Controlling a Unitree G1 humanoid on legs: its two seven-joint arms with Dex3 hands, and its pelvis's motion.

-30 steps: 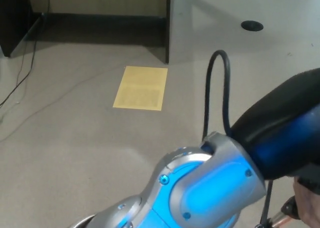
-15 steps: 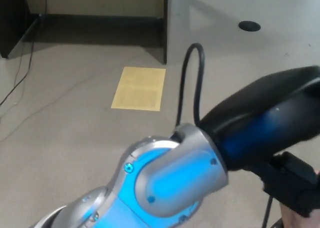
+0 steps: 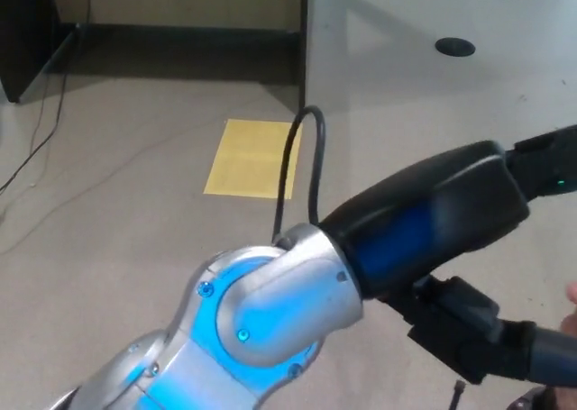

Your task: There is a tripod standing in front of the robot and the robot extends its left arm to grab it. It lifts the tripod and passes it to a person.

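The robot's left arm [image 3: 297,293], silver-jointed with a blue glow and a black hand, fills the lower frame, reaching from bottom left toward the right edge. A black looped cable [image 3: 302,171] arches up from the wrist joint. The left hand [image 3: 545,171] shows large at centre right, a finger and the thumb reaching the right edge; cannot tell if its fingers are apart or clamped. Below the palm, the hand's black blocky thumb reaches toward the right edge. A person's fingertip [image 3: 572,293] pokes in at the right edge, just beside the robot's thumb. A yellow paper sheet [image 3: 248,158] lies on the beige floor [image 3: 117,239]. A thin wire [image 3: 41,140] trails at left.
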